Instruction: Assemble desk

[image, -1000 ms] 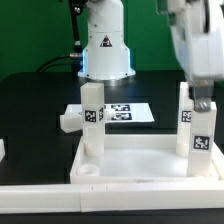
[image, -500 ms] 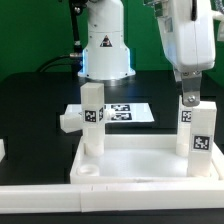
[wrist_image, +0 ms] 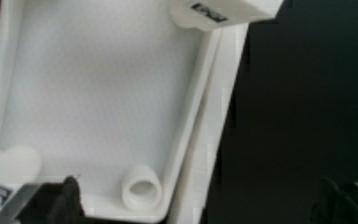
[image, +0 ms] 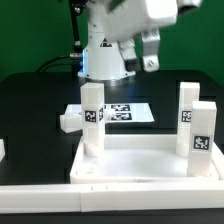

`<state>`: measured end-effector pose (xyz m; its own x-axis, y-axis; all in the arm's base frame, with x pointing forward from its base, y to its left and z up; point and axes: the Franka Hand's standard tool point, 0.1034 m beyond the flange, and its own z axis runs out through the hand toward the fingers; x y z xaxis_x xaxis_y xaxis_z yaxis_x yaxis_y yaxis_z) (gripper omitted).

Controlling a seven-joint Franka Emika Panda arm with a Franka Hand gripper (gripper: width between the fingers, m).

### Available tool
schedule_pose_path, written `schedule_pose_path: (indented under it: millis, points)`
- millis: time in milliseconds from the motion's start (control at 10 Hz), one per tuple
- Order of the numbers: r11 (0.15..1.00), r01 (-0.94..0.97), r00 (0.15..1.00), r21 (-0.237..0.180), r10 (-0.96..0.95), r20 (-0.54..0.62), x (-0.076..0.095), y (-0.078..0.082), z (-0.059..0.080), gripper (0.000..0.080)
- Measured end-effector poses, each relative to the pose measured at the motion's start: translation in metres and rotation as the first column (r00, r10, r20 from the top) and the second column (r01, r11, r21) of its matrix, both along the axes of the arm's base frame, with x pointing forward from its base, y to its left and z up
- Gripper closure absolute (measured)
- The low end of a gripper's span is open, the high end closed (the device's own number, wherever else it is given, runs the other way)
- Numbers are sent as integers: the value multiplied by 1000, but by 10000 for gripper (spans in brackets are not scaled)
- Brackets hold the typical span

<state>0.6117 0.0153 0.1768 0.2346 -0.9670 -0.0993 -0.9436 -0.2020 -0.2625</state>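
Observation:
The white rimmed desk tabletop (image: 130, 158) lies flat in the foreground. Three tagged white legs stand upright on it: one at the exterior view's left (image: 93, 118) and two at the right (image: 187, 115) (image: 204, 132). A round corner socket (image: 88, 172) at the front left holds nothing. A loose leg (image: 68, 122) lies on the black table beside the tabletop. My gripper (image: 148, 62) hangs high above the scene, open and holding nothing. The wrist view looks down on the tabletop (wrist_image: 87, 90), a bare socket (wrist_image: 140, 187) and a tagged leg (wrist_image: 220, 12), with my gripper (wrist_image: 202, 205) spread wide.
The marker board (image: 132, 112) lies behind the tabletop in front of the robot base (image: 105, 55). A small white part (image: 2, 150) shows at the exterior view's left edge. The table is black.
My gripper has lifted off the right front leg and swung up and toward the exterior view's left. That leg stays standing. The jaws stayed open.

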Motion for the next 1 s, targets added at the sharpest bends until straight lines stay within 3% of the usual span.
schedule_pose_path:
  millis: [500, 600, 900, 1000]
  points:
    - [999, -44, 999, -21, 45, 21, 2, 2, -2, 150]
    - [996, -91, 995, -14, 91, 28, -6, -7, -3, 150]
    - [984, -156, 988, 83, 156, 4, -66, -63, 4, 150]
    - [988, -132, 991, 82, 133, -1, -68, -68, 4, 150]
